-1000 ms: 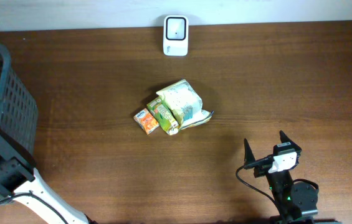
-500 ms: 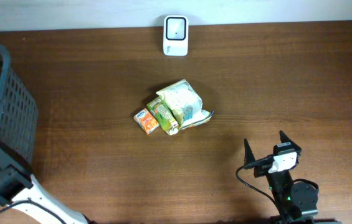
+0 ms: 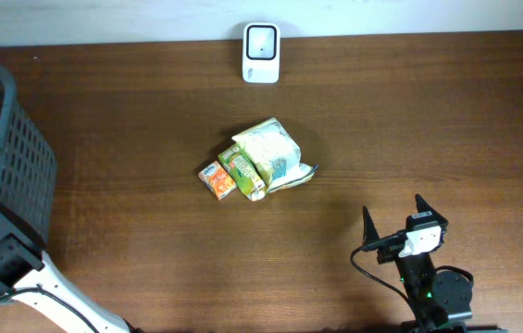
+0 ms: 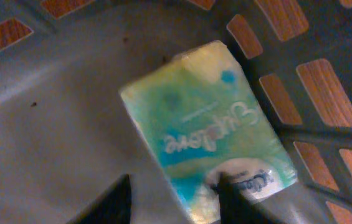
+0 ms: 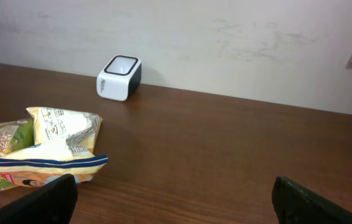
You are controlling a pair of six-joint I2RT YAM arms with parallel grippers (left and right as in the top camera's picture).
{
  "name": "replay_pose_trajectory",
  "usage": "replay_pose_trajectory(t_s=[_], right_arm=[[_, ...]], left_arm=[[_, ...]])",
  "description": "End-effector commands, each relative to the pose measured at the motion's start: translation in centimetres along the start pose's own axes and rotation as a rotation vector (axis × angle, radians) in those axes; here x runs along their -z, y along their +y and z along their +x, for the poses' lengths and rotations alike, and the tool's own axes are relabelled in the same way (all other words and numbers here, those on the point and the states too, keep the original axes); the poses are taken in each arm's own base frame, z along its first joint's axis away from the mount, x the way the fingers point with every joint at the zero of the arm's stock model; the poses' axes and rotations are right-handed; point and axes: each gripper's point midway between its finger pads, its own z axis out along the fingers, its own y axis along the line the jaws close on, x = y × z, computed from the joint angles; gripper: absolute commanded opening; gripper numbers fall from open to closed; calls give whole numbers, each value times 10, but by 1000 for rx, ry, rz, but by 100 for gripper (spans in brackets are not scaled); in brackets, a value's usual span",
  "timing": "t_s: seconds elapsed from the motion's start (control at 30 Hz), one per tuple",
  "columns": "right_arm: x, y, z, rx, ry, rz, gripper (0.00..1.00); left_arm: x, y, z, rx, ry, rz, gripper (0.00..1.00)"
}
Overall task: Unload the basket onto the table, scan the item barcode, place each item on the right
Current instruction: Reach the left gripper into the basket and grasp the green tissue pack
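Overhead looks straight down on the tabletop (image 3: 409,139). The left wrist view peers close into the basket (image 4: 51,143) — almost at its floor. The right wrist view sits low, facing the wall (image 5: 225,43) — sharing the scanner (image 5: 119,78) and snack packets (image 5: 51,146) with overhead.
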Motion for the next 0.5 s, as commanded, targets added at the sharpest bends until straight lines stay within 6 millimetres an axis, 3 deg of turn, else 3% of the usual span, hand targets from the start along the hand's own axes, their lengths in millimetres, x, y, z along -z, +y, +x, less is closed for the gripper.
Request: replay_pose_trajectory(t_s=[0.0, 0.03, 0.23, 0.47], right_arm=[[0, 0, 2, -4, 2, 4, 99], [0, 0, 2, -4, 1, 4, 99], [0, 0, 2, -4, 2, 4, 99], [0, 0, 2, -4, 2, 4, 99]], left_arm=[[-16, 6, 9, 2, 32, -27, 8], [-15, 7, 11, 1, 39, -29, 0], [-4, 13, 25, -3, 103, -51, 0], [62, 16, 13, 5, 67, -42, 0]])
